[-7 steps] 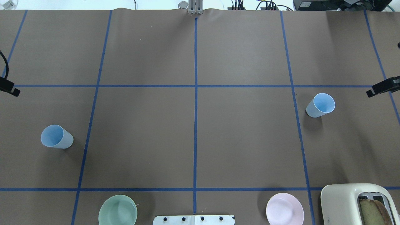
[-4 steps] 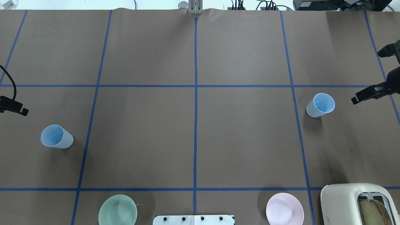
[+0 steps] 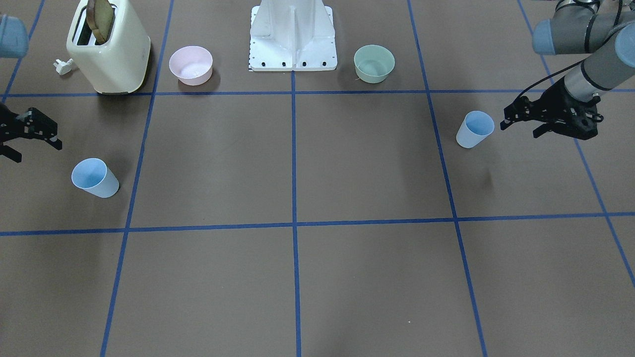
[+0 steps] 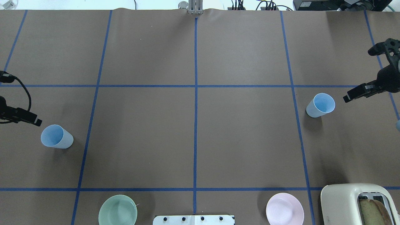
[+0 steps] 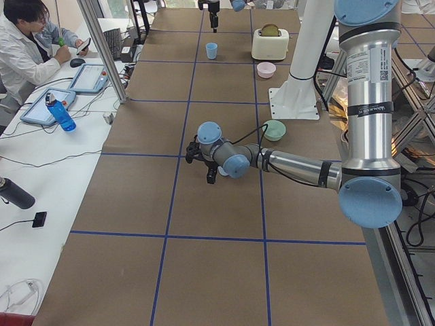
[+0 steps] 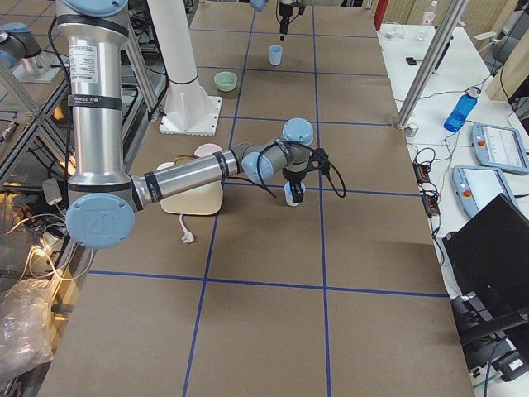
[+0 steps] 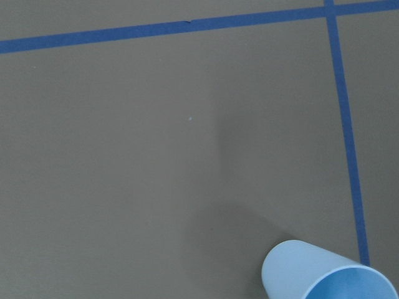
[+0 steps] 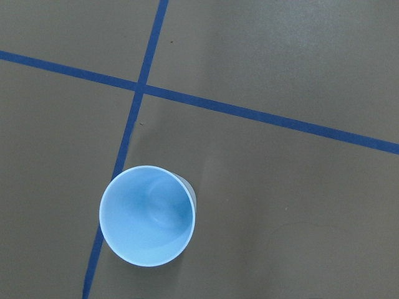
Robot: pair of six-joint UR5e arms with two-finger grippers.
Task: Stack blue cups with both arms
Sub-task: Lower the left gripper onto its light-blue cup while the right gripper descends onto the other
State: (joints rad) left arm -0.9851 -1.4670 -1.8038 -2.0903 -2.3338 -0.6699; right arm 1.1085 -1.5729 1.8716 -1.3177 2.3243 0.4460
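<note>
Two pale blue cups stand upright and far apart. The left cup is at the bottom right of the left wrist view. The right cup sits low and left in the right wrist view. My left gripper is open and empty, just outboard of the left cup and not touching it. One of its fingers shows overhead. My right gripper is open wide and empty, outboard of the right cup and apart from it.
A cream toaster holding bread stands at the near right corner, with a pink bowl beside it. A pale green bowl sits near left. The white base lies between the bowls. An operator sits beyond the table.
Both grippers have come in from the table's side edges towards their cups. The left one also moved nearer to me. Neither cup has moved.
</note>
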